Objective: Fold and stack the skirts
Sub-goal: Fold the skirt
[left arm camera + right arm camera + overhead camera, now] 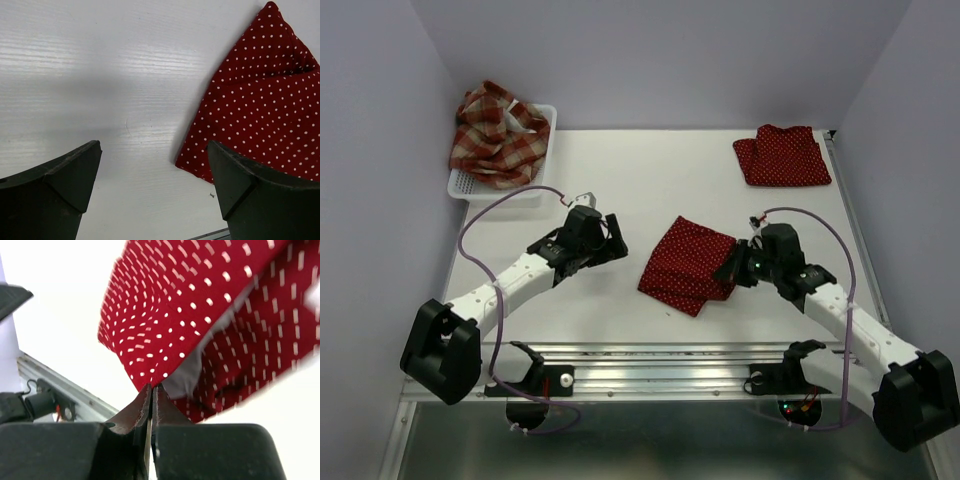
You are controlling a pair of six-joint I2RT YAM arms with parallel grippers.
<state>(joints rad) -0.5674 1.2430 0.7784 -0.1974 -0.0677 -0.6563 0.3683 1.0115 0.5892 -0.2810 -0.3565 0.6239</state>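
Polka-dot skirt (688,265) lies between the grippers, long axis running near-left to far-right; right gripper (733,266) pinches its right edge, while left gripper (617,243), jaws wide, hovers off its left side.

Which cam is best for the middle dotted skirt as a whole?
Top external: the middle dotted skirt shows whole, folded. Left wrist catches only one end of it. Right wrist is a blurred close-up of its edge pinched in the right pincer.
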